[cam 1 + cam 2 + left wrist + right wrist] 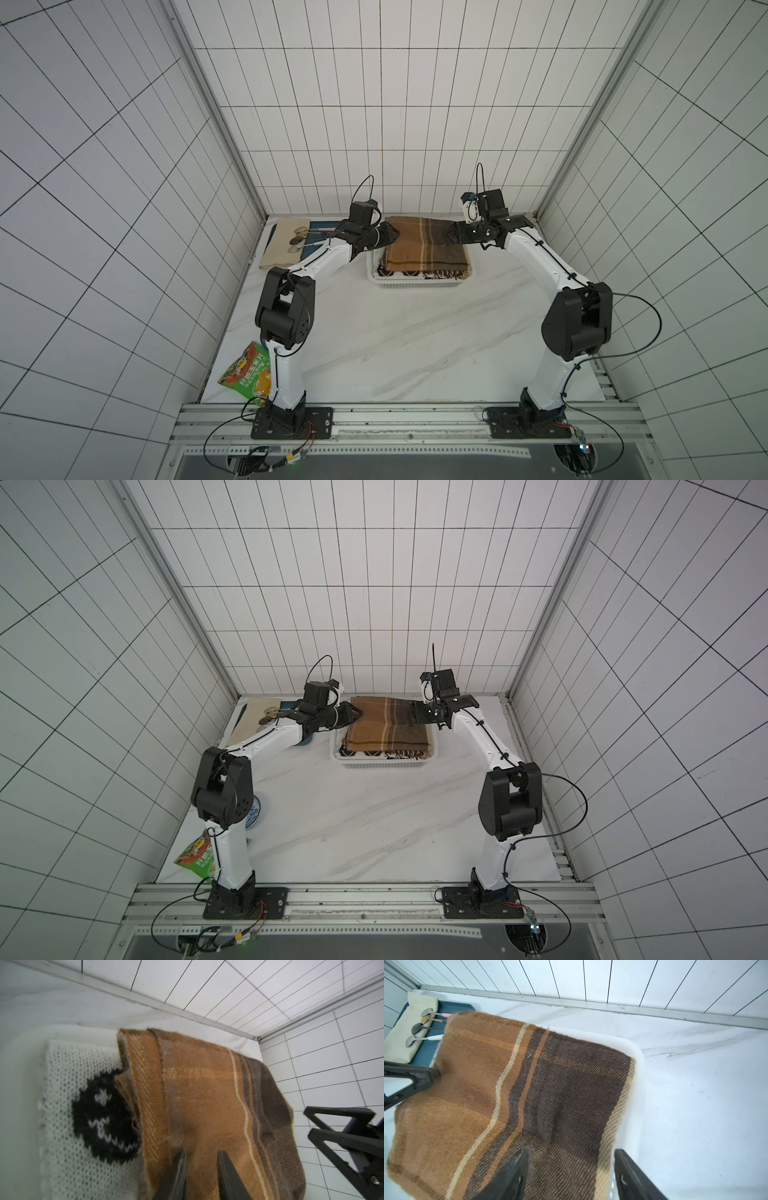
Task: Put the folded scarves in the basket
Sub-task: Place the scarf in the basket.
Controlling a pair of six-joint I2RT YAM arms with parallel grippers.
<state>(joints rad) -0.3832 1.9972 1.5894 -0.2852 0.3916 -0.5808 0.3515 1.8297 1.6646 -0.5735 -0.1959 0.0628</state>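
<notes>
Placement step, near done. Left tool (202, 1153) was closing at the left part of the brown-and-tan striped folded woven scarf (424, 245), which lay in the white perforated rectangular plastic basket (415, 284) atop a white-and-black knit (68, 1105). Right tool (571, 1151) hung released, jaws spread. Next move, likely: left lets go, both lift clear.

knit scarf (419, 274): mostly under brown scarf (424, 245) | snack bag (245, 370): partly behind left arm (286, 374)
</notes>
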